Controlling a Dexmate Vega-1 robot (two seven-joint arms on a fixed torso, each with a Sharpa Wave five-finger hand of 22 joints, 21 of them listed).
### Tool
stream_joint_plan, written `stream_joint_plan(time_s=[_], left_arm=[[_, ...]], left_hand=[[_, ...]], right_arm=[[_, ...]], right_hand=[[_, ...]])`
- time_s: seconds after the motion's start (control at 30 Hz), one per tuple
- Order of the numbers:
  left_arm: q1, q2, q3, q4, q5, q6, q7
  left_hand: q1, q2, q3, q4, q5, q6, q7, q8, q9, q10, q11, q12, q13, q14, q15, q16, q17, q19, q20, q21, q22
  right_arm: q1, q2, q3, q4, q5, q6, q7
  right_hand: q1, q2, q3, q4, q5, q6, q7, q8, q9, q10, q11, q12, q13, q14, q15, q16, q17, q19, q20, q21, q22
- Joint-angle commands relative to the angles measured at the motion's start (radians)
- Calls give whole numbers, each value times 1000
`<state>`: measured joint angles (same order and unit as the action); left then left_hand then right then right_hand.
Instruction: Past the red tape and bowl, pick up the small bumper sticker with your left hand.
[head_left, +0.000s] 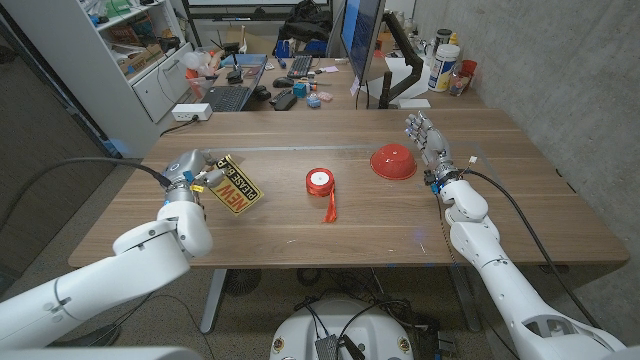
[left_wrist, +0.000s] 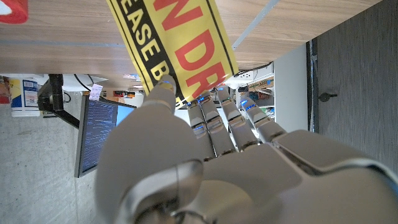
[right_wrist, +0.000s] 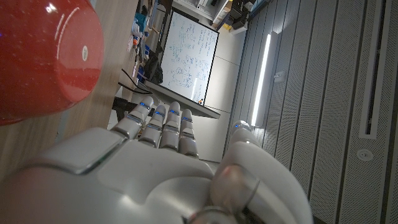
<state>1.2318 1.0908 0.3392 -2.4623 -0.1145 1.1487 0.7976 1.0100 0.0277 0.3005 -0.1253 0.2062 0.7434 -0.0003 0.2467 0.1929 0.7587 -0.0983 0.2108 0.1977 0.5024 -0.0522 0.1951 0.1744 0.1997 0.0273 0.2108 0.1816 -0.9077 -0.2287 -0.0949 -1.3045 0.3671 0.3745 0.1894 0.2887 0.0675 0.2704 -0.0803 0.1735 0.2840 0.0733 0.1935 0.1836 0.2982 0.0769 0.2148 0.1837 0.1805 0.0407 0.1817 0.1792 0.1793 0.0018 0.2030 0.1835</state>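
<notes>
My left hand (head_left: 196, 178) pinches a yellow and black bumper sticker (head_left: 235, 186) with red lettering, lifted off the table at the left side. In the left wrist view the sticker (left_wrist: 174, 43) sits between thumb and fingers (left_wrist: 214, 118) of the left hand (left_wrist: 205, 168). A roll of red tape (head_left: 319, 181) with a loose tail lies at the table's middle. A red bowl (head_left: 393, 161), upside down, sits to its right; the bowl (right_wrist: 43, 56) looms close in the right wrist view. My right hand (head_left: 427, 138) stands just right of the bowl, fingers apart and holding nothing.
The wooden table (head_left: 330, 235) has bare surface in front of the tape and bowl. Behind its far edge stand a desk with keyboards (head_left: 230, 97), a monitor (head_left: 362, 35), bottles (head_left: 445, 68) and a shelf unit (head_left: 130, 50).
</notes>
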Motion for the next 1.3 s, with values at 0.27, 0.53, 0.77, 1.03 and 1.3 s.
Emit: stream_joint_plan(time_s=[0.27, 0.53, 0.77, 1.03, 1.3], left_arm=[[14, 6, -31, -30, 31, -13, 1], [13, 10, -39, -45, 44, -7, -4], [24, 17, -57, -60, 59, -5, -2], [26, 24, -64, -52, 66, -25, -19], [38, 26, -78, -50, 75, -42, -23]], left_hand=[[11, 4, 4, 0, -7, 16, -3, -6, 3, 15, -4, 4, 3, 11, -27, -2, 3, 7, 4, 1, 1], [8, 6, 3, 4, -9, 20, -2, -7, 3, 18, -3, 4, 4, 11, -22, -2, 4, 6, 8, 0, 1], [5, 8, 3, 7, -10, 27, -1, -7, 3, 24, -3, 4, 4, 12, -23, -2, 4, 7, 9, 0, 1], [5, 10, 3, 8, -11, 31, -2, -8, 3, 25, -5, 2, 4, 13, -22, -2, 4, 8, 9, 0, 1], [6, 10, 3, 8, -11, 33, -3, -9, 3, 28, -5, 2, 4, 15, -23, -2, 4, 9, 9, 0, 1]], right_arm=[[-1, 1, -5, -6, -3, 0, -11], [-4, -2, -5, -15, -5, -5, -18], [-15, -6, -6, -34, -8, -10, -28], [-29, -9, -9, -55, -11, -14, -42], [-42, -17, -15, -80, -15, -23, -55]], right_hand=[[-5, 4, 4, -6, 6, 9, 0, 1, 6, 8, -2, -1, 3, 11, -1, 3, 1, -3, 1, 2, 5], [-5, 5, 3, -7, 6, 10, 0, 1, 6, 9, 0, -1, 3, 11, 0, 3, 1, -2, -2, 2, 5], [-5, 5, 3, -7, 6, 11, 0, 2, 6, 10, -1, -1, 3, 12, 1, 4, 1, -2, -1, 2, 5], [-5, 4, 3, -8, 6, 12, 1, 2, 6, 10, -1, -1, 3, 11, 0, 3, 1, -2, -2, 2, 5], [-5, 4, 3, -8, 6, 12, 1, 2, 6, 9, -2, -1, 3, 12, 0, 4, 1, -2, -1, 2, 5]])
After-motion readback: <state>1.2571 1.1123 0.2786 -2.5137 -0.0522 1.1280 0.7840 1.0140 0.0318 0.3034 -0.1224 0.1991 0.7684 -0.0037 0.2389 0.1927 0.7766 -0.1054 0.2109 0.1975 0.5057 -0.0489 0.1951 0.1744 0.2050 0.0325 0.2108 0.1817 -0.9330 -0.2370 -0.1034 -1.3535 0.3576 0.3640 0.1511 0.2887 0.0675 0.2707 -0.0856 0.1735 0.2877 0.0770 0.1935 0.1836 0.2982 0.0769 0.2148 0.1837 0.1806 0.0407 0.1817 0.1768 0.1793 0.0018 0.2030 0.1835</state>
